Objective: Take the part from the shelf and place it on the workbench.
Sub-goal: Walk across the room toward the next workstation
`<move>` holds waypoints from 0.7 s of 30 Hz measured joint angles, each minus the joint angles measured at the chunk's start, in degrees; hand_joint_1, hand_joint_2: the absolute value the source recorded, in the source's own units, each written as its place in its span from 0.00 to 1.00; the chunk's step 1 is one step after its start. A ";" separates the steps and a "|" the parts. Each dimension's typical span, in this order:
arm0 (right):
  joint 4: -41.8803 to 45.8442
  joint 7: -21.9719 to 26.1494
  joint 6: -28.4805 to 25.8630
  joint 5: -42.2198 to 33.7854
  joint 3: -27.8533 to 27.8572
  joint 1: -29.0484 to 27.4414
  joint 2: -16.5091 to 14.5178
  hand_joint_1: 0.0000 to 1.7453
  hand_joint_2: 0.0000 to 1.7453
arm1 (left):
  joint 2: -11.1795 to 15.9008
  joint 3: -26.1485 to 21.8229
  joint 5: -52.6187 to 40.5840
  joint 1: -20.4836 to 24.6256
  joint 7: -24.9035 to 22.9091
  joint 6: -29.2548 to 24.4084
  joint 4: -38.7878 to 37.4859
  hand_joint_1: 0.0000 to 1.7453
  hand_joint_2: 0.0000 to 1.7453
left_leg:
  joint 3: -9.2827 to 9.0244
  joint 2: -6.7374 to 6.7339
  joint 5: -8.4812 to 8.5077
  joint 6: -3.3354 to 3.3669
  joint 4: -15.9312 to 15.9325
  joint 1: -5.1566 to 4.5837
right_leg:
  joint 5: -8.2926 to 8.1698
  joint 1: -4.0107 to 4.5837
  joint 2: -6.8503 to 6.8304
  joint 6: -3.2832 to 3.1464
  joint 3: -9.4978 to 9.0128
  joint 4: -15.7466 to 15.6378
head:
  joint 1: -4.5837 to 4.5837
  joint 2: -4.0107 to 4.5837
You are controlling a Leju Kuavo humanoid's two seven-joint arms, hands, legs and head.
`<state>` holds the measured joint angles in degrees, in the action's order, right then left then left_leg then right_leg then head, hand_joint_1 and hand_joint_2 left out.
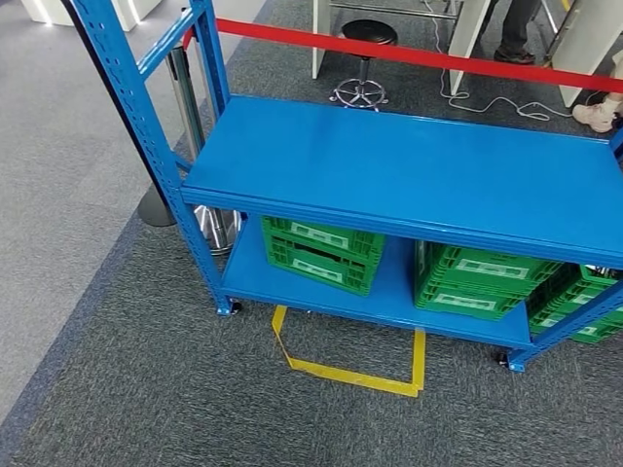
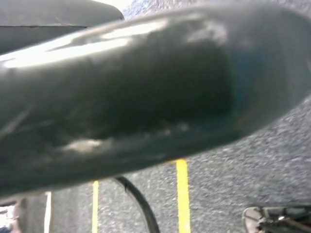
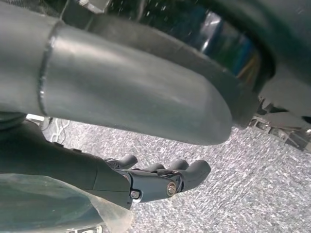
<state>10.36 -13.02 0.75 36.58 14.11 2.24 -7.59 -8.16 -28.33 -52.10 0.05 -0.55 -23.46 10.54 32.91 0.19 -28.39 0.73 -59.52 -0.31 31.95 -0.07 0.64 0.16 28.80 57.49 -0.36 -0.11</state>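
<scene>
A blue metal shelf [image 1: 412, 165] stands in front of me on grey carpet, seen in the head view. Green plastic crates sit stacked in twos on its lower board: one stack on the left [image 1: 323, 253] and one toward the right, with more crates beyond the shelf's post at the right edge [image 1: 580, 306]. The upper board hides what the crates hold, so I cannot make out the part. My right hand [image 3: 161, 180] hangs above the carpet with its fingers stretched out and nothing in them.
Yellow tape [image 1: 352, 370] marks a box on the floor before the shelf. Behind it run a red barrier belt [image 1: 412, 53] and a steel post [image 1: 193, 126]. Farther back are a black stool [image 1: 367, 39] and a person's shoes [image 1: 599, 115].
</scene>
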 joint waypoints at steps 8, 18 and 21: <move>0.00 1.30 -0.21 -1.25 0.17 -0.04 -0.13 0.00 0.00 | 0.49 -0.22 -1.77 0.12 0.47 0.88 0.00 0.00 0.00 | -0.44 -0.06 -0.10 1.66 0.65 -0.25 | 0.48 -0.59 -0.07 2.15 -0.30 -0.16 | 0.02 0.00; -0.01 -0.31 -1.10 -4.58 3.10 -0.57 -0.19 0.00 0.00 | 0.38 -0.15 -3.17 0.18 0.47 -0.31 0.00 0.00 0.00 | -1.96 -0.09 -0.69 1.04 1.20 0.40 | -1.18 -1.08 -0.55 2.76 3.86 4.07 | -0.23 0.00; -0.01 -0.22 -1.76 -4.92 3.92 -0.89 -0.33 0.00 0.00 | 0.20 -0.15 -3.45 0.22 0.13 -0.47 0.00 0.00 0.00 | -2.13 -0.01 -0.92 -0.06 1.07 0.26 | -1.87 -0.79 -0.26 1.83 2.15 0.94 | -0.18 0.00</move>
<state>10.35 -13.23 -1.01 31.67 18.04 1.35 -7.92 -7.97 -28.48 -55.55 0.27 -0.42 -23.93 10.54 30.78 0.19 -29.31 0.68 -58.44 -0.05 30.09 -0.86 0.38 1.99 30.95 58.43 -0.53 -0.11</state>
